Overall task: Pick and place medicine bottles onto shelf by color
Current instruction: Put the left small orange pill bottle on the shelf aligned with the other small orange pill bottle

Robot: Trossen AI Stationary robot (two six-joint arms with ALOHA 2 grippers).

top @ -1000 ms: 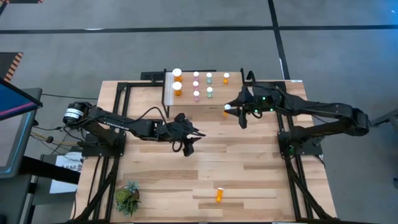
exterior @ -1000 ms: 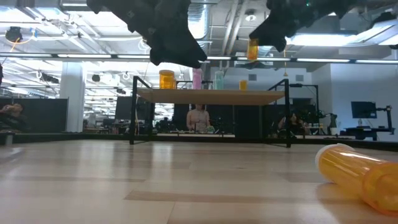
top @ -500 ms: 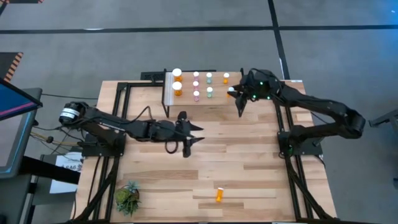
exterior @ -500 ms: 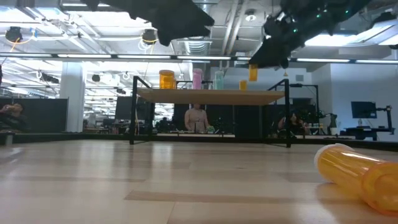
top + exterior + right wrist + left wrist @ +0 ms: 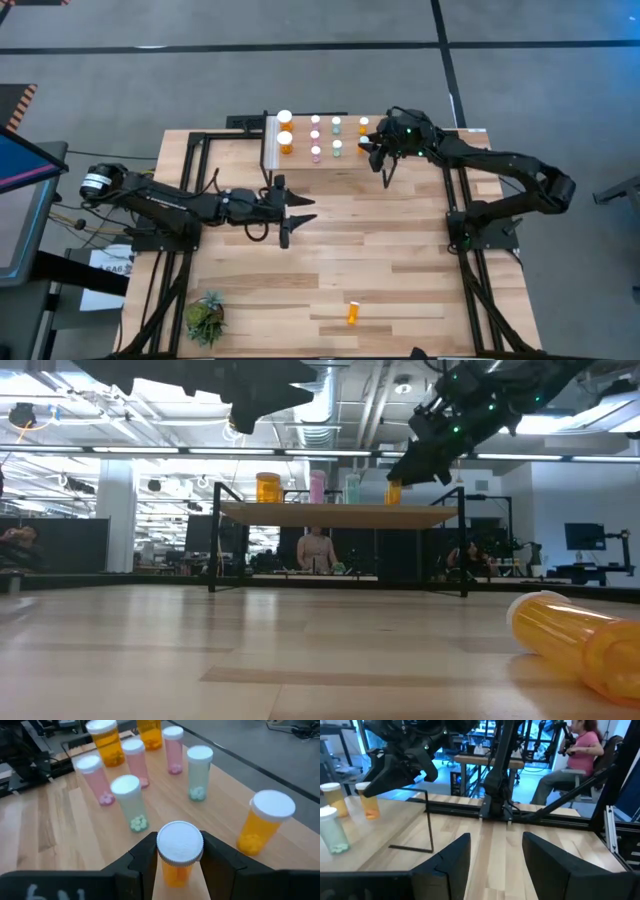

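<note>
The shelf stands at the table's far side, with large orange, pink, pale green and one small orange bottle upright on it. My right gripper is over the shelf's right end, shut on a small orange bottle with a white cap. Another orange bottle lies on its side near the table's front edge; it also shows in the low view. My left gripper hangs open and empty above the table's middle left. My right gripper pinches the small orange bottle between its two fingers, just below the white cap. The fingers come slanting down from the table's right side. The bottle is upright over the shelf top; whether its base rests on it, I cannot tell.
A small potted plant stands at the table's front left corner. The shelf's white strip is at its left end, next to the two large orange bottles. A person sits beyond the table.
My right gripper has carried the small orange bottle toward the far edge and down to the shelf's right end beside the other small orange bottle. My left gripper has risen and turned.
</note>
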